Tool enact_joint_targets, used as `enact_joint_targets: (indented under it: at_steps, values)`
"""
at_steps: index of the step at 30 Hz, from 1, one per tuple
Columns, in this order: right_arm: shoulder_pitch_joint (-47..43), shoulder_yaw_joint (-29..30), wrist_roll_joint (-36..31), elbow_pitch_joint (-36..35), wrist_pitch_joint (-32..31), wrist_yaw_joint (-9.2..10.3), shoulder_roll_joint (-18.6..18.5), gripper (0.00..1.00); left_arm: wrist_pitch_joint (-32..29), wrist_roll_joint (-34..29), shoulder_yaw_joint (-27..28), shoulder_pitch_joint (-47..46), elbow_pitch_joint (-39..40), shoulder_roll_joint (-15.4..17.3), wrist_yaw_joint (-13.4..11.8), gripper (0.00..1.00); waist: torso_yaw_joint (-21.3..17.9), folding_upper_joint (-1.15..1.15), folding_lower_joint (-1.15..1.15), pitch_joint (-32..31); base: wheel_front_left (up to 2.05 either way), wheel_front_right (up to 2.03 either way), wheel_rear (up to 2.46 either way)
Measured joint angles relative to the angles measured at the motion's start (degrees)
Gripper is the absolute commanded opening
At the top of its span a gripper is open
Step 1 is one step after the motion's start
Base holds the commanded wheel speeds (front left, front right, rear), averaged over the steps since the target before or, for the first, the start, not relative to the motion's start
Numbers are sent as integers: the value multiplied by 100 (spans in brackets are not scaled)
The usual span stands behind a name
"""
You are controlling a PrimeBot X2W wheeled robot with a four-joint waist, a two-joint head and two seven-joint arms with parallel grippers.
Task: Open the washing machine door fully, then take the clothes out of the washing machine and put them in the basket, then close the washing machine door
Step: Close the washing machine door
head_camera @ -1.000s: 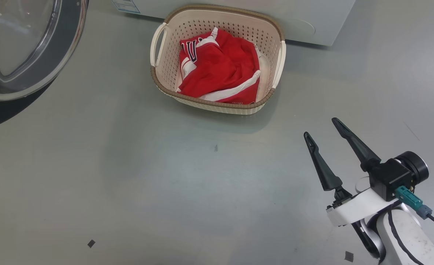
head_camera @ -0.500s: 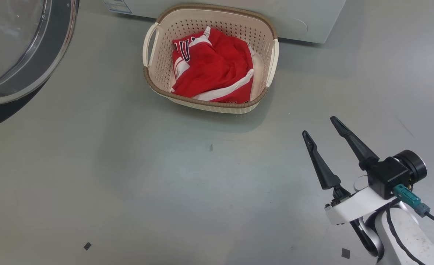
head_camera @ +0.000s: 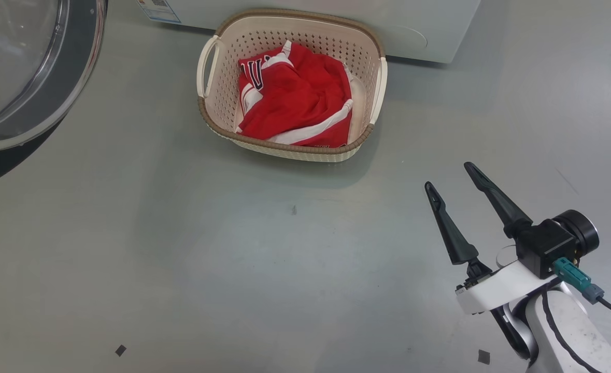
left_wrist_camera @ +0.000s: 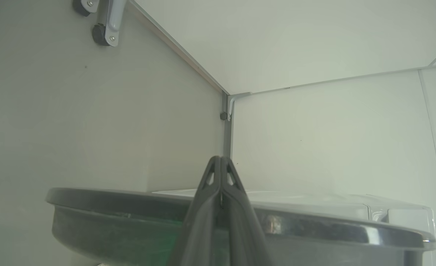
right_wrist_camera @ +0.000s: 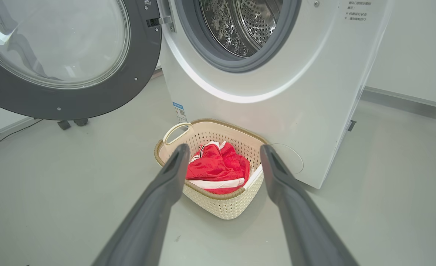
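clothes (head_camera: pixel 295 98), red with white trim, are seen bunched inside the basket (head_camera: pixel 295 149), which is set on the floor (head_camera: pixel 232 259) just in front of the washing machine (right_wrist_camera: pixel 277 92). the steel drum (right_wrist_camera: pixel 247 26) is seen through the open mouth, and nothing red is visible in the part shown. the washing machine door (right_wrist_camera: pixel 55 99) is swung wide to the left of the machine. the right gripper (head_camera: pixel 449 176) is held above the floor, nearer than the basket and to its right, its two fingers spread wide and nothing held between them. the left gripper (left_wrist_camera: pixel 220 159) is pressed fully shut on nothing and is placed at the door's dark edge; whether the edge is touched cannot be told. the unloading step is judged done, and the door closing is judged to be in hand. for the next move, the door would need to be pushed by the left gripper along its arc toward the machine until it is latched, firmly enough for the catch.
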State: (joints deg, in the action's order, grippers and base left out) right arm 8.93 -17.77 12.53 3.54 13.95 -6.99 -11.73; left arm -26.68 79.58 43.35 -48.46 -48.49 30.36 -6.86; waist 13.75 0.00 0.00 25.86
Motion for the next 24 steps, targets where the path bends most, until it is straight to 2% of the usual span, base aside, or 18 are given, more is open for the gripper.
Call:
enact_joint_targets:
  at_steps: [5,24]
  values:
    - [0,0,2,38,0,0,12,100,-267,0,-135,0,-37,57,36,0,5,0,0,-22,0,0,0]
    - [-3,-1,22,222,7,0,93,100,-1210,8,-567,110,-212,-185,803,0,58,0,0,-310,0,0,0]
